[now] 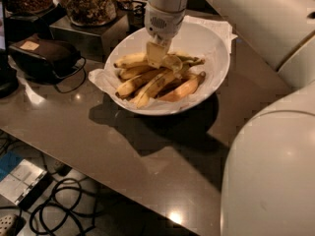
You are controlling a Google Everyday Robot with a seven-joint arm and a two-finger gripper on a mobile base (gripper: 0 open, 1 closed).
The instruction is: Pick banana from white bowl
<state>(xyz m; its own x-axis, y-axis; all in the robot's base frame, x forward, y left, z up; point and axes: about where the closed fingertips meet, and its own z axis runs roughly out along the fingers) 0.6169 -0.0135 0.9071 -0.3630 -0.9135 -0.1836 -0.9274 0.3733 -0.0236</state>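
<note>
One pincer sits low inside one white bowl on the worktop. About six bananas lie beneath and around it. Its grip cannot be told.

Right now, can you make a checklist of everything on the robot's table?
Surface: dark glossy table, reflecting lights.
Job's things: white bowl, paper-lined, holding several bananas; long banana at front.
Clutter: black device, glass jar on metal box.
Gripper: gripper down in the bowl, tips among the bananas.
Cables: black cable beside device; floor cables below.
Surroundings: robot body at right.
</note>
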